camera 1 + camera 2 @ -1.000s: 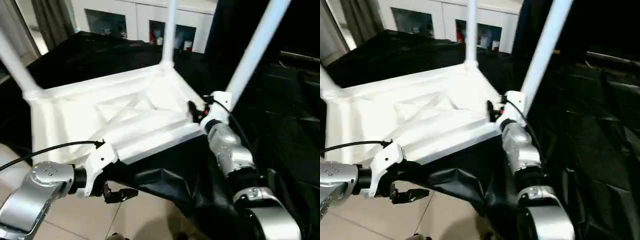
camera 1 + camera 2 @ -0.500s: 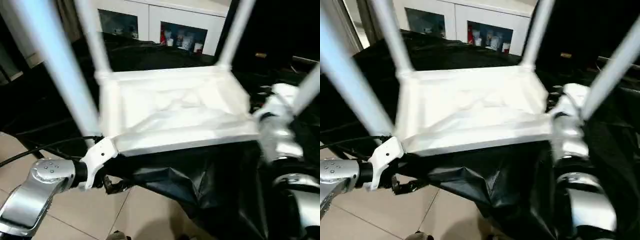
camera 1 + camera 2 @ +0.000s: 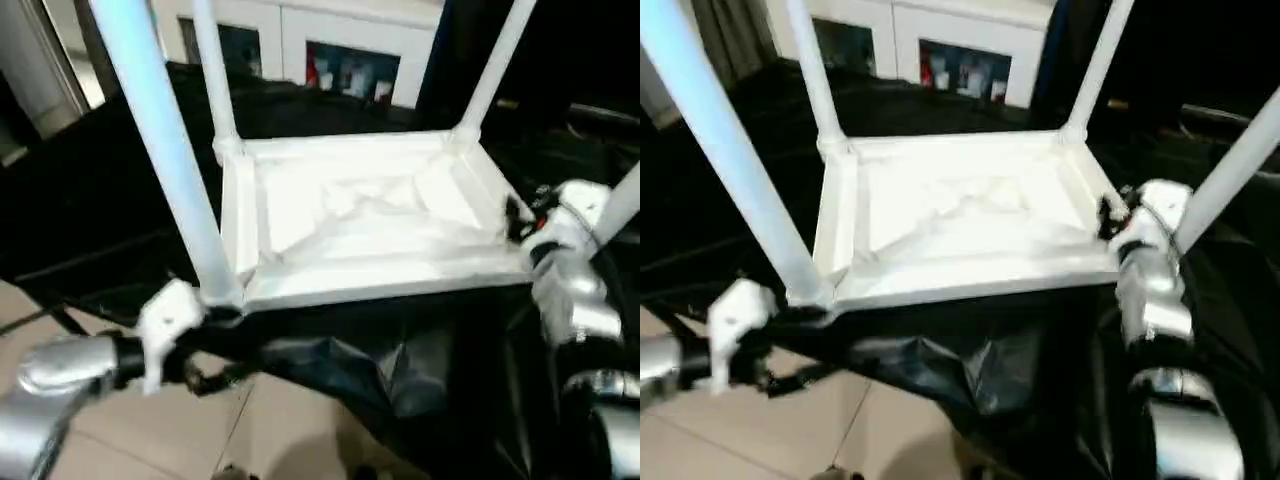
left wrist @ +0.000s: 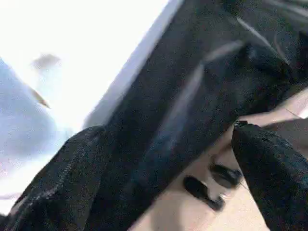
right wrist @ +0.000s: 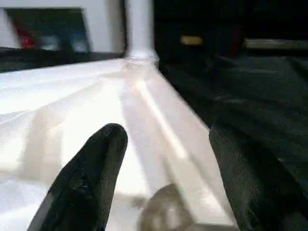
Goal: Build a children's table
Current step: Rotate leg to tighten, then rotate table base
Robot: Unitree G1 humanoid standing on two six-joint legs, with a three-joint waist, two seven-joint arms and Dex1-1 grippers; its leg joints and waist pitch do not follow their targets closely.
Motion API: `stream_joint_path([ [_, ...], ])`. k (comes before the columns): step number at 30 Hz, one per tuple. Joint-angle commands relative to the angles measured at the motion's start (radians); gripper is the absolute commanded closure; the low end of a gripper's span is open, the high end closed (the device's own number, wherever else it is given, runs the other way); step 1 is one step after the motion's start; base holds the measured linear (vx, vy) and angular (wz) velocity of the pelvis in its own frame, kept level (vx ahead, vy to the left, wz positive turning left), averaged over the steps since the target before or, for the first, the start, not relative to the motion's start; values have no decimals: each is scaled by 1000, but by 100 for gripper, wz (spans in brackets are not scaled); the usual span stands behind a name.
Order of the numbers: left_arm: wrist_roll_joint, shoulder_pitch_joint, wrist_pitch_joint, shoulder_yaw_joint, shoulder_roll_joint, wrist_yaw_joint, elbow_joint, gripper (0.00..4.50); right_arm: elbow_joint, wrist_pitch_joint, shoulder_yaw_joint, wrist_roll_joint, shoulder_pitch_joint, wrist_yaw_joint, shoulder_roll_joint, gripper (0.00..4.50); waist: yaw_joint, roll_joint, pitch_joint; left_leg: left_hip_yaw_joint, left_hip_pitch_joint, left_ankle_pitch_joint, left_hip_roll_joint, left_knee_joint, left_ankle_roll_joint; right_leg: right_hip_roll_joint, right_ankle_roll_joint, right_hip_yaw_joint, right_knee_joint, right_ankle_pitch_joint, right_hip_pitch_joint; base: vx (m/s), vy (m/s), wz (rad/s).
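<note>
The black-draped work surface (image 3: 90,190) is seen from a shifted angle compared with a second ago. On it the upturned tabletop (image 3: 360,215) has been turned, four legs (image 3: 160,150) now counted upright. The right gripper (image 5: 163,159), at three o'clock, straddles the tabletop's rim, fingers spread. The left gripper (image 4: 168,159), at seven o'clock, is released, grasping nothing.

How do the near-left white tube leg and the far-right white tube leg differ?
The near-left white tube leg looks thick, tinted blue, and leans toward picture left; the far-right white tube leg looks thinner, whiter, and leans right. Both rise from corner sockets of the upturned white plastic tabletop.
</note>
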Motion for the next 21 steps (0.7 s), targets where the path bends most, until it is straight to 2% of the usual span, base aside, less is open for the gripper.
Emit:
stream_joint_path([
  [1,-39,44,-81,72,-12,13,11,0,-154,45,27,18,102,0,27,140,1,8,-52,-8,1,-268,15,-76,40,-35,-142,48,-73,-315,48,0,0,0],
  [2,-45,86,-105,86,-7,9,2,0,-243,53,35,18,174,-14,48,140,-1,7,-54,-8,2,-273,17,-76,39,-34,-140,49,-71,-317,46,0,0,0],
  [4,-50,104,-110,92,-8,7,-4,0,-280,54,38,19,205,-20,58,140,-1,6,-52,-8,3,-284,18,-79,40,-33,-131,51,-73,-320,43,0,0,0],
  [5,-61,130,-118,106,-16,7,-12,0,-344,51,39,23,259,-24,76,140,-1,6,-52,-9,6,-303,17,-81,38,-32,-127,50,-76,-348,43,0,0,0],
  [6,-69,149,-125,118,-25,12,-16,0,-394,46,40,28,303,-23,90,140,1,13,-52,-10,6,-305,16,-81,36,-33,-122,51,-77,-350,43,0,0,0],
  [7,-78,172,-138,138,-42,24,-18,0,-467,23,43,30,367,-15,104,140,-1,12,-45,-10,2,-332,18,-86,35,-33,-106,51,-85,-383,41,0,0,0],
  [9,-90,184,-151,160,-63,40,-14,0,-530,-9,49,27,427,4,107,140,0,13,-44,-12,9,-373,18,-88,31,-35,-85,50,-94,-451,36,0,0,0],
  [11,-89,178,-186,186,-94,66,3,0,-614,-6,50,45,494,34,108,140,0,14,-40,-15,14,-405,15,-89,29,-33,-56,49,-104,-506,32,0,0,0],
  [13,-104,163,-217,206,-119,100,24,0,-693,26,51,61,561,55,104,140,-2,12,-36,-18,14,-425,13,-91,26,-34,-30,46,-111,-560,31,0,0,0],
  [14,-121,157,-216,212,-126,110,29,0,-719,43,50,65,588,58,102,140,-1,11,-37,-18,16,-430,13,-89,25,-34,-16,46,-116,-582,29,0,0,0],
  [16,-129,131,-229,220,-148,145,47,0,-753,83,48,52,628,58,93,140,-2,11,-38,-22,12,-426,11,-90,23,-34,-3,44,-118,-601,31,0,0,0],
  [18,-135,107,-230,225,-164,169,61,0,-754,105,48,46,636,57,86,140,-1,12,-39,-21,17,-428,10,-87,21,-32,2,43,-120,-603,28,0,0,0],
  [20,-130,76,-234,223,-180,190,83,0,-736,144,56,26,631,57,65,140,-4,11,-42,-26,8,-412,8,-88,19,-34,0,41,-118,-594,37,0,0,0],
  [21,-127,72,-235,223,-184,193,86,0,-736,152,59,22,632,58,60,140,-3,11,-43,-26,8,-406,8,-87,19,-34,2,41,-118,-589,37,0,0,0],
])
